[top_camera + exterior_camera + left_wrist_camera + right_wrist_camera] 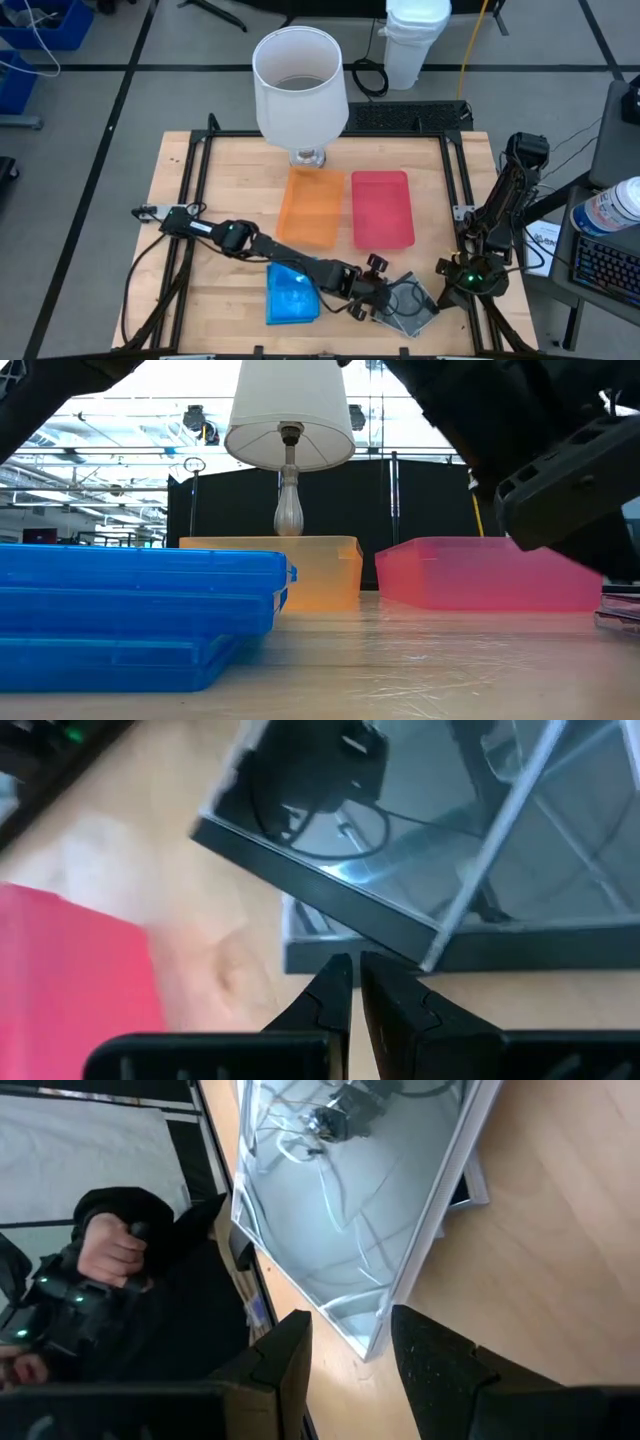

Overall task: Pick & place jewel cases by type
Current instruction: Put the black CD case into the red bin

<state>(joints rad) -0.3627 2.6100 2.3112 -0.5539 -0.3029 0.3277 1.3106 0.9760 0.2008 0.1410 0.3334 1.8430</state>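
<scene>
- Left hand [385,305] reached across the front of the surface [180,190] to the clear jewel cases [410,303], which lay at the front, right of centre and in front of the red tray [383,208].
- In the left wrist view the left hand [347,982] had its fingers [322,995] drawn narrow, tips almost touching, with nothing between them. The tips sat just at the near edge of the clear jewel cases [420,830], at the corner of the stack.
- The clear cases lay stacked and askew; the upper one was turned relative to the one beneath. Their glossy lids reflected cables and hardware.
- Blue jewel cases [291,294] sat in a stack at the front of the surface, left of the clear ones and in front of the orange tray [311,208]. In the low view the blue jewel cases [130,615] showed as several layers.
- Right hand [462,268] hung at the right front edge of the surface, near the clear cases. In its wrist view the right hand [350,1342] had its fingers [430,1355] parted to a middling gap, and one corner of a clear jewel case [350,1200] lay in that gap. Whether the fingers pressed on it could not be told.
- Orange and red trays lay side by side mid-surface, both holding no cases.
- A lamp [300,85] with a white shade stood behind the orange tray.
- A person's hand [110,1248] gripping a dark handle showed beyond the surface edge in the right wrist view.
</scene>
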